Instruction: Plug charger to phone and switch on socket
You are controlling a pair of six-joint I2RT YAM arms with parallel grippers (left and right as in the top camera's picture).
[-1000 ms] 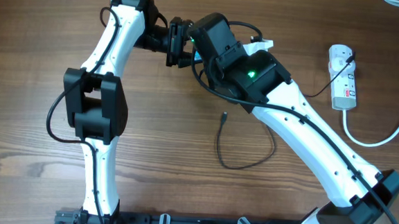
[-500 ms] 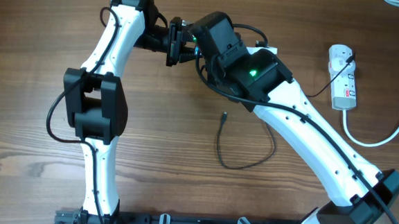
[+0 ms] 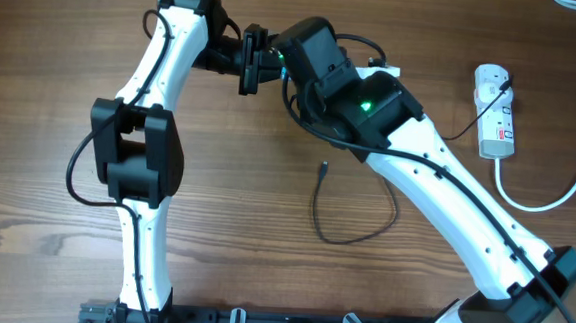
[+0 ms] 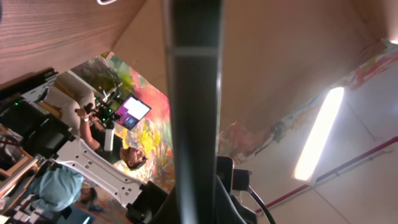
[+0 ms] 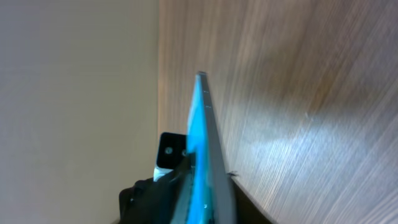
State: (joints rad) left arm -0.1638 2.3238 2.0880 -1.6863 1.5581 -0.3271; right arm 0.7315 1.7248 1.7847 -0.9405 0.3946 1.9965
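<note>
Wood-grain table (image 3: pixel 35 196) showed bare along your left side and near edge, the widest room for moving. Both arms met close to the far edge, with the left gripper (image 3: pixel 252 61) and right gripper (image 3: pixel 272 68) almost nose to nose. In the right wrist view the phone (image 5: pixel 202 143) stood edge-on, a black part against its cyan face. The left gripper was clamped, but you could not tell whether the right gripper was clamped or slack. The charger (image 3: pixel 343 242) curled loose mid-table, its other end plugged into the socket (image 3: pixel 495 112) by the right edge.
</note>
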